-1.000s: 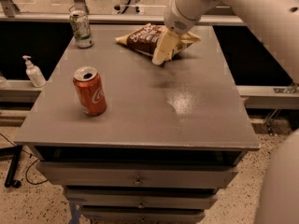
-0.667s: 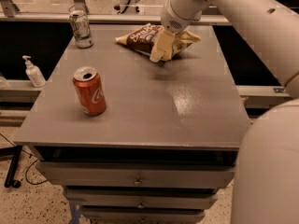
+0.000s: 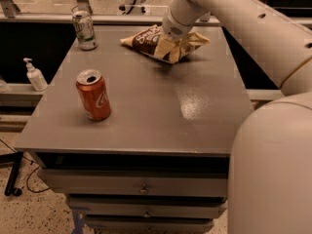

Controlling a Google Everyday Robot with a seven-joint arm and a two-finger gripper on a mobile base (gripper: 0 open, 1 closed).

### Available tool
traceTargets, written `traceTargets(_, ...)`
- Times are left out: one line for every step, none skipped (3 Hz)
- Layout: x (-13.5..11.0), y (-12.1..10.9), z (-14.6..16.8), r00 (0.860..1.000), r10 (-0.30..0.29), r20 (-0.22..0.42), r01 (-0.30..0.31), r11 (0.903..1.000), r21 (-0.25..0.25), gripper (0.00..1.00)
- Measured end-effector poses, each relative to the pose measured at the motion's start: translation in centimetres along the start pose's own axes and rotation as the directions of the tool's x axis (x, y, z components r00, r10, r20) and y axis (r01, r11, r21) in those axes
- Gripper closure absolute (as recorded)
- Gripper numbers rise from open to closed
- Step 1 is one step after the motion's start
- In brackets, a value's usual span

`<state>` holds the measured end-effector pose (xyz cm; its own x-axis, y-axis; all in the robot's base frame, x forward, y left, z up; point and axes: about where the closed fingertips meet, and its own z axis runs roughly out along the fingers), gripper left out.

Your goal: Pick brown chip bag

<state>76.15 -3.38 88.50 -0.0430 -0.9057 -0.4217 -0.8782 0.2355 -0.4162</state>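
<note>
The gripper (image 3: 168, 50) sits on the brown chip bag (image 3: 144, 39) and hides its middle, and part of the lettering is lost. The arm (image 3: 263, 28) runs off the right edge. The label on the far can (image 3: 84, 29) is too blurred to read. The bottom drawer (image 3: 146, 223) is cut off.

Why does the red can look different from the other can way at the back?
The red can is orange-red, the far can pale green and silver. The red can stands front left on the table, the far can at its back left corner. The red can is farther than the far can from the gripper, down at the brown chip bag. Both stand upright.
</note>
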Motion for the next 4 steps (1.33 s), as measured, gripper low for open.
traceTargets(0.2,1.0,0.5,1.0,-0.007,-0.01,0.007,0.9999,-0.011,0.64)
traceTargets(0.2,1.8,0.3,1.0,-0.018,-0.006,0.018,0.9997,-0.015,0.88)
traceTargets(-1.0,2.8,-2.0,0.997,-0.053,0.047,0.053,0.9985,-0.012,1.0)
traceTargets(-2.3,3.4,-4.9,0.987,-0.077,0.14,0.081,0.9965,-0.022,1.0)
